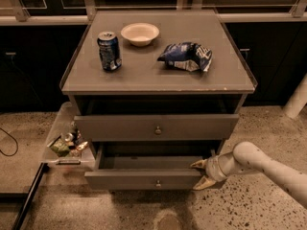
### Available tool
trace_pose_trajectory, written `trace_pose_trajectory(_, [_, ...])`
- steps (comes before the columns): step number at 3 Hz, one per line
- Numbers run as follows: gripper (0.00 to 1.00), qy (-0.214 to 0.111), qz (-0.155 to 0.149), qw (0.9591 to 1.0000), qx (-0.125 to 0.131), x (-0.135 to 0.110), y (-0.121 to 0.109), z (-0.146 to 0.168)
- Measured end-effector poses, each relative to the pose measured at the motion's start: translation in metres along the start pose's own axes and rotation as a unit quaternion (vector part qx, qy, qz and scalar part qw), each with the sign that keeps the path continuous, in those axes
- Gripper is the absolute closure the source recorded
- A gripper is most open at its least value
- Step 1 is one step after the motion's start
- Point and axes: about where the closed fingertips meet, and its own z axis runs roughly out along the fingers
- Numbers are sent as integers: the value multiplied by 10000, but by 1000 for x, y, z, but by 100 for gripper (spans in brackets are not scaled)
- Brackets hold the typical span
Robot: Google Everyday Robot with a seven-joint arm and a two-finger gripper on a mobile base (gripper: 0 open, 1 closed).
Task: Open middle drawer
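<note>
The middle drawer (144,179) is the lower of the two grey fronts I can see. It has a small round knob (158,182) and stands pulled out, showing its grey box inside (153,163). The taller top drawer (156,127) above it is slightly out. The lowest drawer is hidden beneath. My gripper (202,174), on a white arm coming from the right, is at the right end of the middle drawer's front. Its fingers are spread, one over the drawer's top edge and one in front of the face.
On the cabinet top (158,78) stand a blue soda can (109,51), a white bowl (139,33) and a blue chip bag (186,56). A side tray (57,128) with small items hangs at the cabinet's left. A white post (297,99) stands at right.
</note>
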Motion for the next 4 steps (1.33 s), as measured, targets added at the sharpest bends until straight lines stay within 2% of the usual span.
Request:
trace_pose_trajectory(1, [62, -24, -144, 9999, -70, -5, 31, -8])
trace_pose_trajectory(2, [85, -57, -190, 9998, -81, -7, 51, -13])
trace_pose_trajectory(3, [100, -57, -190, 9998, -81, -8, 53, -14])
trace_pose_trajectory(4, [82, -57, -190, 9998, -81, -8, 53, -14])
